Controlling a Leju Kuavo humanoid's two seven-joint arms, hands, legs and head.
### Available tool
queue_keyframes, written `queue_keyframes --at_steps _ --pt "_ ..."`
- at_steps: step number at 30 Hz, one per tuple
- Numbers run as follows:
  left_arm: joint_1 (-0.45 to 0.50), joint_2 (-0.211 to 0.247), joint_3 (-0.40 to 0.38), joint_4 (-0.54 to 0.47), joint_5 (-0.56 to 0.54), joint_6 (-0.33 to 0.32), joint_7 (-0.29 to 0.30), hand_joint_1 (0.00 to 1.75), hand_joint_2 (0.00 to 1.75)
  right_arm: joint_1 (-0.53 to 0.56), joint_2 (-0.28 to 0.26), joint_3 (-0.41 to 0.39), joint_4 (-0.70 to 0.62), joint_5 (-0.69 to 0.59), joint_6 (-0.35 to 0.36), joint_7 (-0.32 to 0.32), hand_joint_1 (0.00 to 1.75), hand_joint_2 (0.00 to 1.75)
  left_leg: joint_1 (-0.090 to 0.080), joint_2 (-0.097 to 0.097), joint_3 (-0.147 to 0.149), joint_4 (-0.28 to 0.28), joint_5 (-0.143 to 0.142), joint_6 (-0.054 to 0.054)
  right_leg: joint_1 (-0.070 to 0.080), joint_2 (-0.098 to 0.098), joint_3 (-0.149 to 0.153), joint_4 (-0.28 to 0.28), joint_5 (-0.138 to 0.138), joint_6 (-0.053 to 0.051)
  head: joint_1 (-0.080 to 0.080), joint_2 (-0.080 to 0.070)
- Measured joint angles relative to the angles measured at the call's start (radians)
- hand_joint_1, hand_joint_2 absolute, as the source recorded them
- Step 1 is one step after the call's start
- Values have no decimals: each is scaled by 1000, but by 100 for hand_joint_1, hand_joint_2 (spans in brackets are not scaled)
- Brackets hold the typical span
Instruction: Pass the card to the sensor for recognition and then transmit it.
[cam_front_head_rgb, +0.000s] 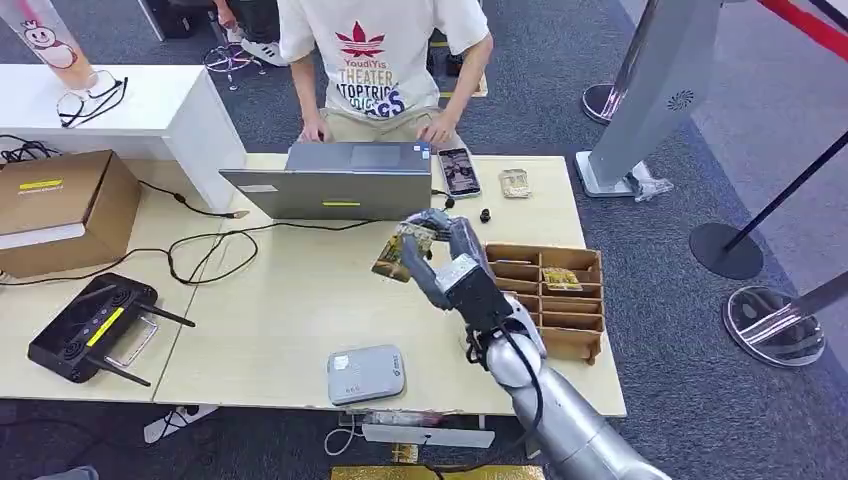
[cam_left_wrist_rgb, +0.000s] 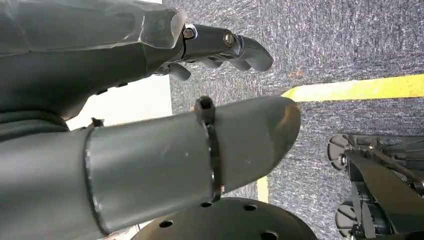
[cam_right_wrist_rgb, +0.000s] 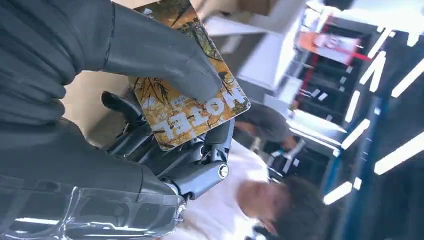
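My right hand hovers above the middle of the pale table, just in front of the laptop. It pinches a yellow-brown picture card that points left from the fingers. In the right wrist view the thumb presses the card against the dark fingers behind it. The sensor, a flat grey-white box, lies near the table's front edge, below and left of the card. My left hand hangs over grey carpet with its fingers apart and nothing in it.
A person sits behind the grey laptop, hands at its far side. A phone and another card lie beside it. A brown compartment tray stands on the right, a black router and cardboard box on the left. Cables cross the table.
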Motion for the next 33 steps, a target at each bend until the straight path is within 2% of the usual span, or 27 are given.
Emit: queue_keyframes --at_steps 6,19,28,33 --pt "0 5 1 0 4 -5 -2 0 0 -2 -9 -36 -105 13 -5 -21 175 175 0 0 0 0 0 0 0 0 0 0 0 0 0 0" --pt "1 7 5 0 13 -6 -10 0 0 -16 -16 -57 -204 33 -23 -42 175 175 0 0 0 0 0 0 0 0 0 0 0 0 0 0" --pt "3 7 5 0 13 -5 -18 0 0 -16 -20 -57 -220 91 -74 -47 175 175 0 0 0 0 0 0 0 0 0 0 0 0 0 0" --pt "2 7 5 0 10 -4 -19 0 0 -20 -20 -56 -217 154 -128 -53 175 175 0 0 0 0 0 0 0 0 0 0 0 0 0 0"
